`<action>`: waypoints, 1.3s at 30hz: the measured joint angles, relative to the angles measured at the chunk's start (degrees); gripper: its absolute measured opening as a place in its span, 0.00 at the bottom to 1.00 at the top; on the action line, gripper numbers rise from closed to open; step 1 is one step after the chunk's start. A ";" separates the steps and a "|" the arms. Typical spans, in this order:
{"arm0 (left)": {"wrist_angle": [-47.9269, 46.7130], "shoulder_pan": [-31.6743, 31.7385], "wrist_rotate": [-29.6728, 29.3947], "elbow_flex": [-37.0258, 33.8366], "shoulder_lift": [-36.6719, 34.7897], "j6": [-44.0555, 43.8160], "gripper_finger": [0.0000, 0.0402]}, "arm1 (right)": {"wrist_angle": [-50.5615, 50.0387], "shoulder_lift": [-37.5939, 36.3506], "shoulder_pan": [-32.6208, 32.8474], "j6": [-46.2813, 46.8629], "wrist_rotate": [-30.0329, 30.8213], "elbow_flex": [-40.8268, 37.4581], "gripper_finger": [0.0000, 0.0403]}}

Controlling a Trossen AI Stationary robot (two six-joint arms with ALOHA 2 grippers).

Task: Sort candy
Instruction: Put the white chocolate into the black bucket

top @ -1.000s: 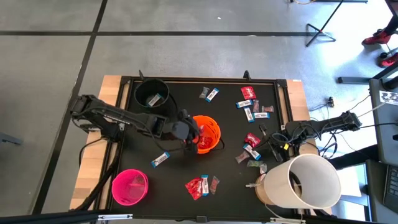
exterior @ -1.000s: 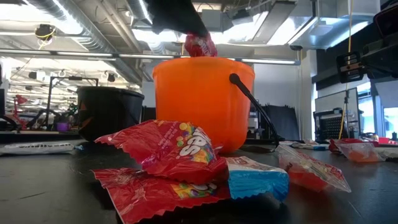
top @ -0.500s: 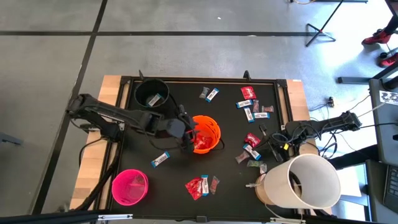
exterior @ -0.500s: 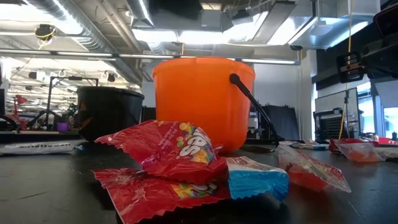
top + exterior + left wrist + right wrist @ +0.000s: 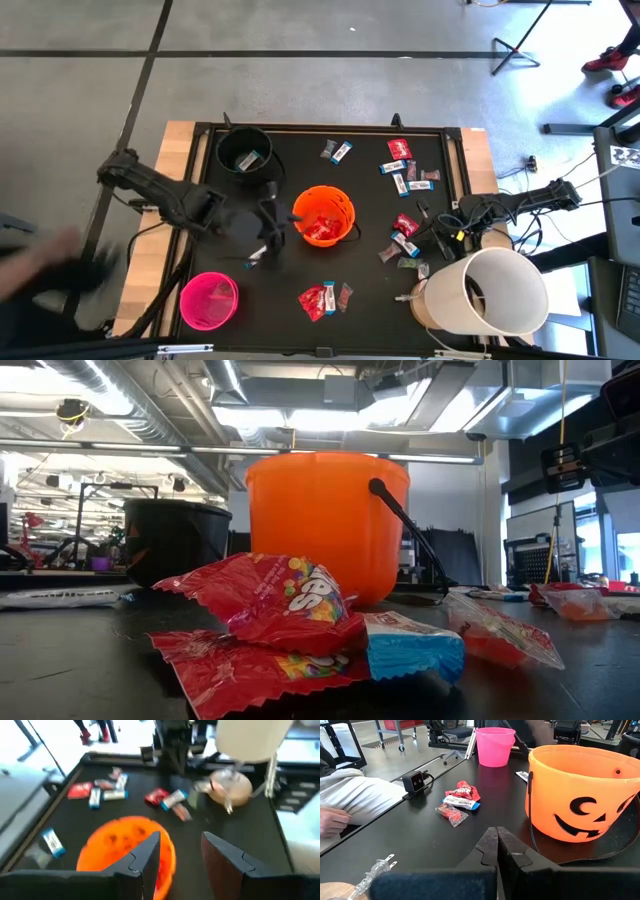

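While the left gripper (image 5: pixel 268 232) hangs with its fingers parted and nothing between them, just left of the orange bucket (image 5: pixel 324 215), the table (image 5: pixel 290 290) carries three buckets: that orange one at the middle, a black bucket (image 5: pixel 244 151) at the back left and a pink bucket (image 5: pixel 209 300) at the front left. Candy (image 5: pixel 404 170) lies scattered, mostly right of the orange bucket: red packets, blue-and-white bars and a few dark wrappers, too small to count surely. Red packets lie inside the orange bucket; one bar lies in the black one. A front cluster (image 5: pixel 300 625) shows crumpled red packets against a blue-and-white bar. The right gripper (image 5: pixel 496 837) waits at the table's right edge, fingers pressed together and empty, beside a large white cylinder (image 5: pixel 490 292).
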 joint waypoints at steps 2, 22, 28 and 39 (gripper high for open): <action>-5.76 -1.27 -0.26 0.00 -0.05 -3.44 0.34 | -0.02 0.00 -0.01 -0.01 0.02 0.00 0.00; -5.39 -1.76 20.97 -34.08 1.07 -34.24 0.65 | -0.02 -0.01 -0.01 -0.01 0.01 0.02 0.00; 7.20 -1.72 22.16 -40.53 1.07 -34.44 0.66 | -0.02 -0.02 0.00 0.00 0.01 0.02 0.00; 8.33 -1.70 14.70 -44.46 2.94 -37.33 0.66 | -0.02 0.00 -0.01 0.01 0.02 0.02 0.00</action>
